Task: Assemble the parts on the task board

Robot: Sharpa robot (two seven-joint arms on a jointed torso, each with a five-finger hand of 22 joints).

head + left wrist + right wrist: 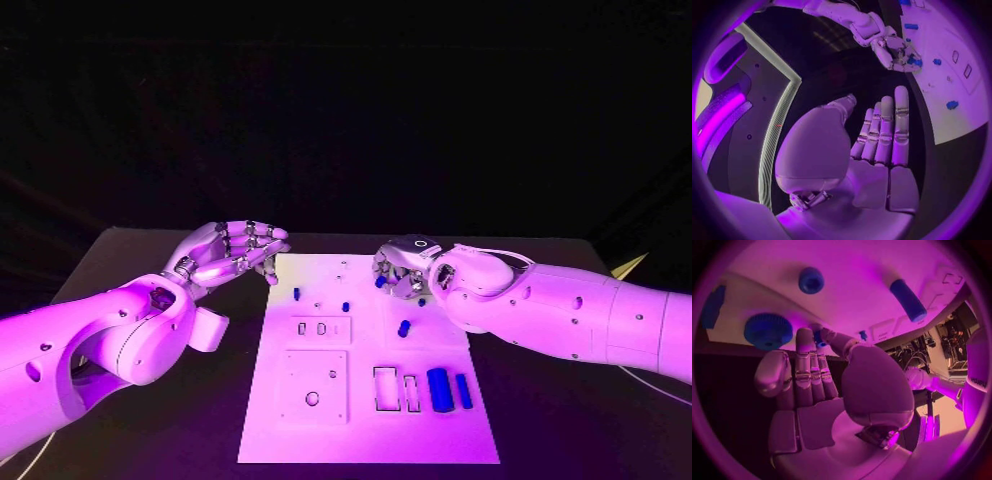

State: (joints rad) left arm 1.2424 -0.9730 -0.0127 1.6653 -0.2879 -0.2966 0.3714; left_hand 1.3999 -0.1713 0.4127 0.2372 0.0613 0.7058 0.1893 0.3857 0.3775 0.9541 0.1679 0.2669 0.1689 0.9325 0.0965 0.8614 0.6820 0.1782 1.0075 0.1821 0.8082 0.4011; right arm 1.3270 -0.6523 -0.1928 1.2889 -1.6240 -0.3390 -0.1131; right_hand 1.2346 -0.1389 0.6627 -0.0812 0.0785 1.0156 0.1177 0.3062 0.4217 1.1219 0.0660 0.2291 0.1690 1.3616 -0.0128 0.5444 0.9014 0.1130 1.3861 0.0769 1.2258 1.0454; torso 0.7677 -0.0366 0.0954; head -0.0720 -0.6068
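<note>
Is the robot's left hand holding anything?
No, empty. The left hand has partly curled fingers with nothing between them, beside the task board.

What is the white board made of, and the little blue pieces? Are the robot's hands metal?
The board looks like smooth matt plastic or painted sheet: flat, even white, with crisp cut-outs. The blue pieces seem to be plastic: solid colour, rounded edges, and one has a ribbed rim. The left hand and the right hand shine like metal, though silver-coated plastic would look the same.
</note>
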